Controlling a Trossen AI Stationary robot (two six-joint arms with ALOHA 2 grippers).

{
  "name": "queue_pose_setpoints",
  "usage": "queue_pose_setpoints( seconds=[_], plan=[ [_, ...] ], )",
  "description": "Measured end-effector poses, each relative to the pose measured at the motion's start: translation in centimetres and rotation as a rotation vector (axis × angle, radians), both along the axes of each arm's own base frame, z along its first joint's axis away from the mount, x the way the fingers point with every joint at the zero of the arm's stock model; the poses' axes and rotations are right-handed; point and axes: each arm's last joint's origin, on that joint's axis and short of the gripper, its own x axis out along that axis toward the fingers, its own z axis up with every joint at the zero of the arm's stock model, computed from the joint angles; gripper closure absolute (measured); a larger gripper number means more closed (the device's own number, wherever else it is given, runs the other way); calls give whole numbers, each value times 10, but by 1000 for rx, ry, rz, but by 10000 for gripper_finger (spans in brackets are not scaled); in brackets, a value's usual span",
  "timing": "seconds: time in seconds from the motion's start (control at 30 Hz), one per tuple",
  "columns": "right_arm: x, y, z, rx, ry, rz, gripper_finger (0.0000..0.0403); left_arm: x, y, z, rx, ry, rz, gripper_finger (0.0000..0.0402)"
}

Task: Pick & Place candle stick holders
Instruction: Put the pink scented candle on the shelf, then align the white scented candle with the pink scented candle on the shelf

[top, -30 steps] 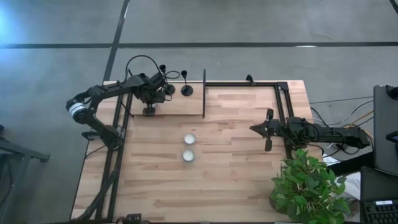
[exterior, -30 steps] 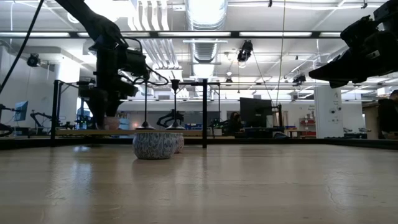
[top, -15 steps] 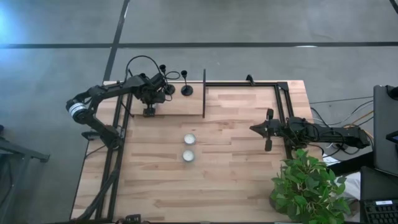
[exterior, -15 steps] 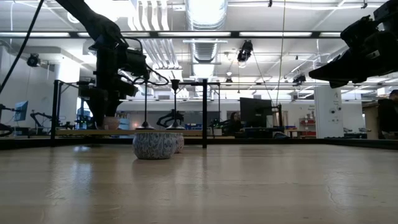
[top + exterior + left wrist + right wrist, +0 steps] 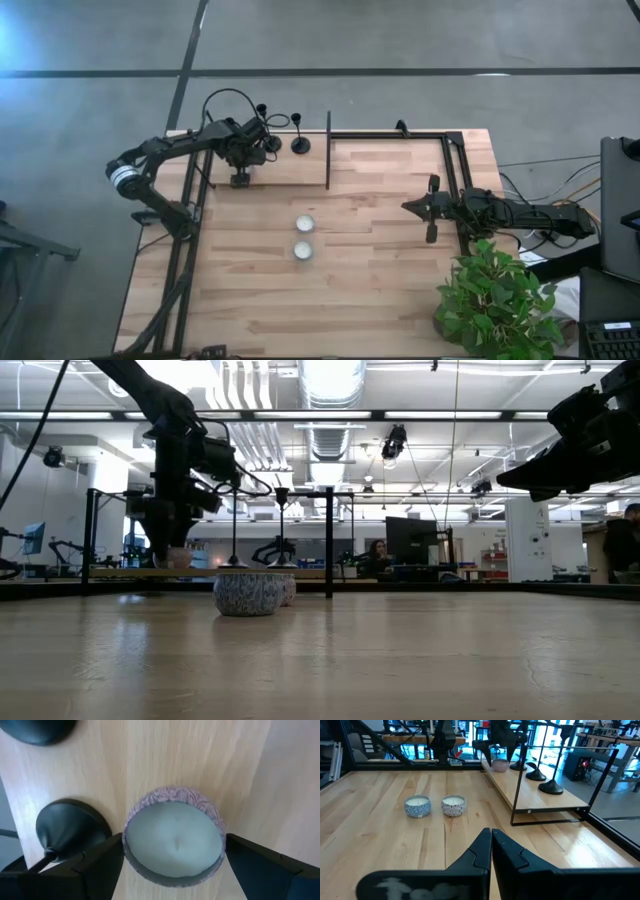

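Note:
Three black candle stick holders stand on their round bases on a raised wooden shelf (image 5: 290,168) at the table's far left: two show in the high view (image 5: 300,144) (image 5: 272,142), all three in the right wrist view (image 5: 552,786) (image 5: 536,773) (image 5: 518,766). My left gripper (image 5: 174,851) points down over the shelf beside them, shut on a small patterned tealight tin (image 5: 174,842). One holder's base (image 5: 70,827) lies right next to the tin. My right gripper (image 5: 491,836) is shut and empty, above the table's right side (image 5: 432,208). My left gripper has the tealight tin between its two fingers (image 5: 102,862), which meet opposite sides of the round rim (image 5: 131,827). The fingers come from above, pointing down. The tin stands upright with its bottom on the shelf (image 5: 180,558).
Two more tealight tins (image 5: 304,223) (image 5: 302,250) stand in the middle of the table. A black metal frame with an upright post (image 5: 328,150) borders the shelf and the far right. A potted plant (image 5: 495,300) stands at the near right corner.

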Motion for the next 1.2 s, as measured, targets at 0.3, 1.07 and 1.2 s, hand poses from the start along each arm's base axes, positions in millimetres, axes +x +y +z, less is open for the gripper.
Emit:
queue_pose_setpoints(
  seconds=[0.3, 1.07, 1.2],
  plan=[
    [0, 0, 0, 0, 0, -1, 394, 0, -3, 11, -31, -72, -84, 62],
    [0, 0, 0, 0, -1, 0, 394, -8, -21, 58, 63, -182, -122, 62],
    [0, 0, 0, 0, 0, 0, 394, -2, -35, 75, 79, -230, -182, 62]
  ],
)
